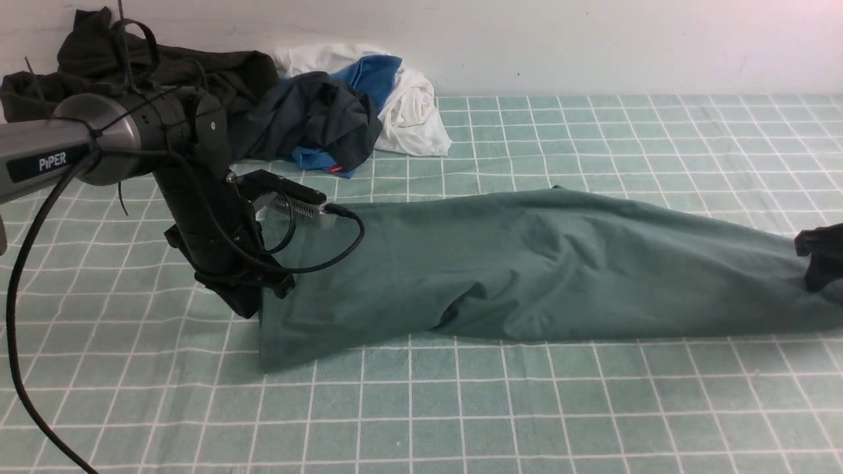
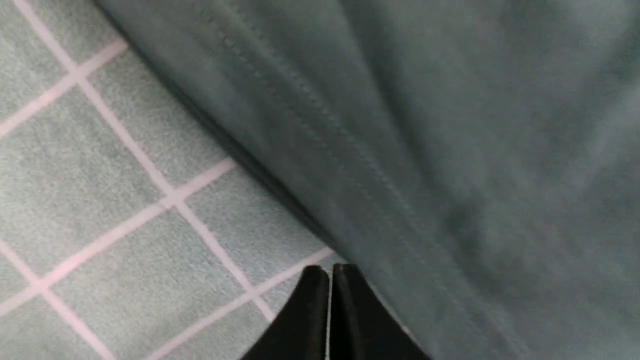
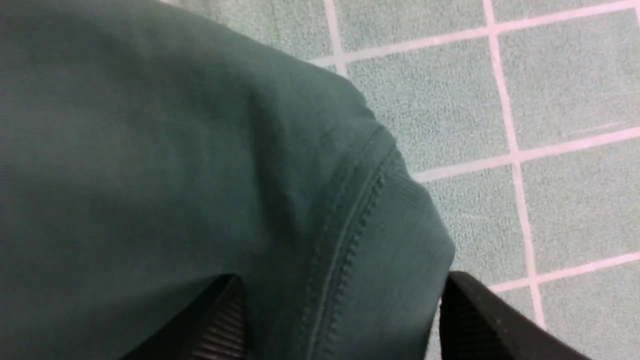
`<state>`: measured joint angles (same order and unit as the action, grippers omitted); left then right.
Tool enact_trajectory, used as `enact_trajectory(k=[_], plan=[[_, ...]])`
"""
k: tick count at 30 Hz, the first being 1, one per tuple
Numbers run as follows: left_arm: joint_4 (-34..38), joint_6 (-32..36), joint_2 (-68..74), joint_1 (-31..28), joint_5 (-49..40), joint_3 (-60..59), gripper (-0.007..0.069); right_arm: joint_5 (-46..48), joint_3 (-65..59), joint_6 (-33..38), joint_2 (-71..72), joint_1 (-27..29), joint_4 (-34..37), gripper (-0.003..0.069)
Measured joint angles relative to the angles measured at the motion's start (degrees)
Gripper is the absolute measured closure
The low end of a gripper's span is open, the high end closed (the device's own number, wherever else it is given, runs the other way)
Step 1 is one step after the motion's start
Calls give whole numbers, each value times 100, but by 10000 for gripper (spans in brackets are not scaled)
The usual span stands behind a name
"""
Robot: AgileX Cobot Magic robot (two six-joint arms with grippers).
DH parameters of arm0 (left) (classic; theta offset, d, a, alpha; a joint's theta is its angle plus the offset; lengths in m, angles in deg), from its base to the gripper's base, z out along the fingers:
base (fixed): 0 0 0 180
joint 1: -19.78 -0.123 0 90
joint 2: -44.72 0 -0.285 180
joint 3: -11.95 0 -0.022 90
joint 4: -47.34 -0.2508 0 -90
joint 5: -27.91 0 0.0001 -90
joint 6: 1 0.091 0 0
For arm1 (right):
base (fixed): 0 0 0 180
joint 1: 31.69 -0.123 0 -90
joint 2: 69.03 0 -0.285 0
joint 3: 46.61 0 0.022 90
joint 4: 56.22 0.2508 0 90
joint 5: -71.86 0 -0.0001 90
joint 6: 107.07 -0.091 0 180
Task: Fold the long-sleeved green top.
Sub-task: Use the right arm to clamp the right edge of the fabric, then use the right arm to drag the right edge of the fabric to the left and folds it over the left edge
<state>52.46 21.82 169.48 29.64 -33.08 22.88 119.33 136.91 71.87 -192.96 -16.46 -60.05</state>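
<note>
The green long-sleeved top (image 1: 527,270) lies stretched in a long band across the checked tablecloth, from the left arm to the right edge of the front view. My left gripper (image 1: 245,308) hangs at the top's left end. In the left wrist view its jaws (image 2: 330,270) are pressed together beside the stitched hem (image 2: 320,130), and no cloth shows between the tips. My right gripper (image 1: 820,263) is at the top's right end. In the right wrist view it (image 3: 342,280) stands open, one finger on either side of a ribbed, seamed edge (image 3: 395,240).
A pile of other clothes sits at the back left against the wall: a dark olive garment (image 1: 164,66), a navy-grey one with blue trim (image 1: 316,118) and a white one (image 1: 415,112). The left arm's black cable (image 1: 20,276) loops down over the tablecloth (image 1: 461,408).
</note>
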Motion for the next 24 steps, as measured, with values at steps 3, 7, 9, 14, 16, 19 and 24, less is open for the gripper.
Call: enact_trajectory(k=[3, 7, 9, 14, 16, 19, 24], plan=[[11, 0, -205, 101, -28, 0, 628, -60, 0, -205, -157, 26, -93, 176], [79, 0, -505, 316, -74, 0, 628, -84, 20, -254, -253, 30, -1, 180], [220, 0, -547, 461, -192, 0, 628, -96, 26, -81, -253, 30, 128, 210], [349, 74, -391, 810, -339, 0, 628, -97, 26, 286, -253, -7, 350, 362], [344, 149, -205, 903, -362, 0, 628, -97, 26, 363, -253, -34, 383, 468], [274, 196, 143, 917, -497, 0, 628, -78, 21, 384, -190, -71, 243, 612], [-38, 209, 382, 821, -781, 37, 628, 8, -5, 238, 106, -86, -390, 648]])
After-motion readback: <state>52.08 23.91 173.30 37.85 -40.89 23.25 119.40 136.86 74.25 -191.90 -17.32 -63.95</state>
